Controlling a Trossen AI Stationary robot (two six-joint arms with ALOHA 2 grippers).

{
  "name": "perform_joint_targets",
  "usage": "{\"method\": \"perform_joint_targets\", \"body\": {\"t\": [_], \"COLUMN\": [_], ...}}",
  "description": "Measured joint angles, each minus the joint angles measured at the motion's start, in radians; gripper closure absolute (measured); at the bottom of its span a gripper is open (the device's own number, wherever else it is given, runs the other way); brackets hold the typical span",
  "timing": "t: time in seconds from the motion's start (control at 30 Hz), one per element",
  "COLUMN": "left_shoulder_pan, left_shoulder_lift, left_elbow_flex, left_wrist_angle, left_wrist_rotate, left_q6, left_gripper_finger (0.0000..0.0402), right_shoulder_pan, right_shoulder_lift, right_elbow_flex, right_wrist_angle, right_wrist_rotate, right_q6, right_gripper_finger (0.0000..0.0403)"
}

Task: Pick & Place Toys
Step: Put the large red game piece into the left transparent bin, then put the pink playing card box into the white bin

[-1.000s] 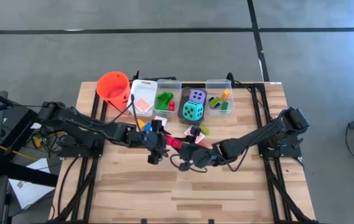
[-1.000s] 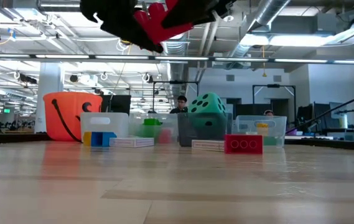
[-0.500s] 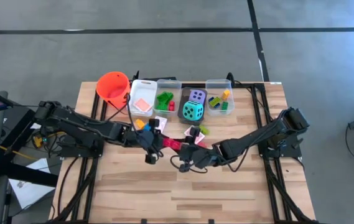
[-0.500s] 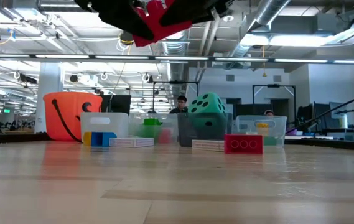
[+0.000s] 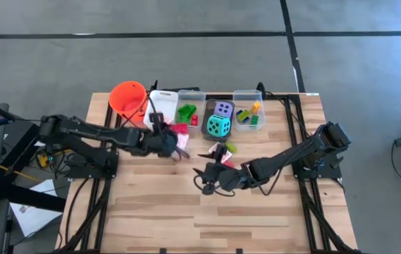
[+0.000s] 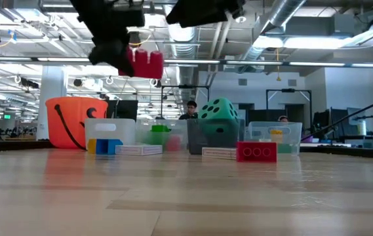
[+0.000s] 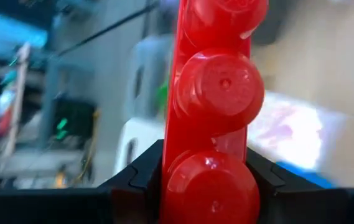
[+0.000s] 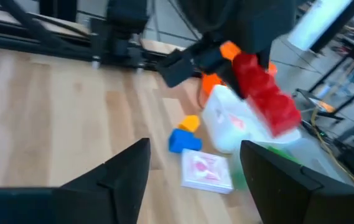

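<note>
My left gripper (image 5: 173,137) is shut on a long red brick (image 5: 180,129) and holds it in the air in front of the bins. In the low view the red brick (image 6: 145,63) hangs high above the table. My right gripper (image 5: 211,173) stands open at mid-table with nothing between its fingers (image 8: 122,168). Its wrist view shows the red brick (image 8: 267,96) ahead of it. On the table lie a blue brick (image 8: 183,140), a yellow brick (image 8: 190,122), a pink-white card (image 8: 206,170) and a second red brick (image 6: 257,152). My left gripper pinches one end of the red brick (image 7: 211,183) between its two fingers (image 7: 144,175), one on each long side. The brick sticks out ahead along the fingers, its studs toward the wrist camera. It is lifted clear of the table.
An orange bucket (image 5: 128,99) stands at the far left. Beside it are a white bin (image 5: 161,111), a clear bin with green bricks (image 5: 189,111), a dark bin with two dice (image 5: 219,121) and a clear bin with bricks (image 5: 248,113). Cards (image 5: 220,150) and a green brick (image 5: 231,147) lie in front.
My left gripper has shut on the red brick that my right gripper was holding up. It has then swung with it toward the far left, toward the bins, and turned as it went. My right gripper has let go and kept its place.
</note>
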Motion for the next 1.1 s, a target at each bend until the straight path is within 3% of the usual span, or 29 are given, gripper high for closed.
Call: {"method": "perform_joint_targets", "body": {"t": [0.13,0.43,0.7,0.8,0.97,1.1], "left_shoulder_pan": [0.119,0.41,0.563,0.568,0.563,0.563], "left_shoulder_lift": [-0.003,-0.002,-0.002,-0.002,-0.002,-0.002], "left_elbow_flex": [0.0,0.0,0.0,0.0,0.0,0.0], "left_wrist_angle": [0.055,0.425,0.459,0.46,0.494,0.494], "left_wrist_rotate": [0.022,0.389,0.655,0.725,0.729,0.729], "left_q6": [0.007,0.103,0.079,0.079,0.08,0.072], "left_gripper_finger": [0.0276,0.0276,0.0274,0.0234,0.0145,0.0102], "right_shoulder_pan": [0.001,0.0,-0.001,0.0,0.001,0.0], "right_shoulder_lift": [0.0,0.0,0.0,0.0,0.0,0.0], "right_elbow_flex": [0.0,0.0,0.0,0.0,0.0,0.0], "right_wrist_angle": [0.002,0.008,0.008,0.007,0.008,0.008], "right_wrist_rotate": [0.003,0.003,0.015,0.015,0.014,0.015], "right_q6": [0.0,0.0,0.022,0.021,0.02,0.019], "right_gripper_finger": [0.0159,0.0159,0.0159,0.0159,0.0159,0.0159]}}
